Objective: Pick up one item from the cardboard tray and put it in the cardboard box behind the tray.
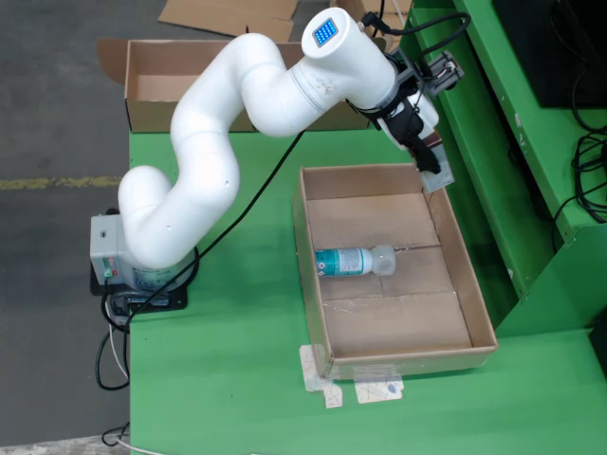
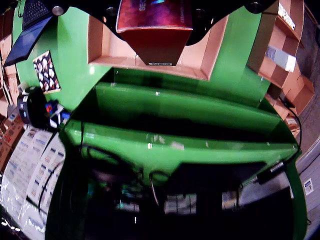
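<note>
I count one bottle point(image 1: 356, 260) lying mid-tray point(image 1: 461, 271) on the counter point(image 1: 228, 370); one thick reddish carton point(image 1: 432, 154) clamped in my claw point(image 1: 429, 156) over the tray's far right corner; one box point(image 1: 152, 100) behind.

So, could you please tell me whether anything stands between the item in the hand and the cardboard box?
No loose object does. In the fixed view the hand holds a reddish carton over the tray's far right corner; only the arm's own white links cross toward the box.
</note>
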Robot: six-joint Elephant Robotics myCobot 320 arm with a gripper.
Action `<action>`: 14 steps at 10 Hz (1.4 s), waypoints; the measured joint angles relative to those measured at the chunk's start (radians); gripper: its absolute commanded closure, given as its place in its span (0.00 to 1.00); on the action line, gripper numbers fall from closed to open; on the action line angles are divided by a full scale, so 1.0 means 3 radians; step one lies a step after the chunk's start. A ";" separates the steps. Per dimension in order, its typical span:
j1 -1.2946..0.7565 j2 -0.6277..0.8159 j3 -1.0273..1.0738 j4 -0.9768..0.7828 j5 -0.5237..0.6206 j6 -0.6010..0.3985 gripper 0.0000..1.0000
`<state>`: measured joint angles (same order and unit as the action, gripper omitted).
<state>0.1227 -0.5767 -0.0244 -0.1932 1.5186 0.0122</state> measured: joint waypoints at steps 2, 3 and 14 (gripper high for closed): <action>0.0127 0.0010 -0.0005 -0.0276 -0.0082 0.0092 1.00; 0.0225 0.0020 -0.0005 -0.0465 -0.0077 0.0133 1.00; 0.1610 0.0281 0.0005 -0.1299 -0.0782 0.1094 1.00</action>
<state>0.6058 -0.4924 -0.0229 -0.5828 1.2839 0.3405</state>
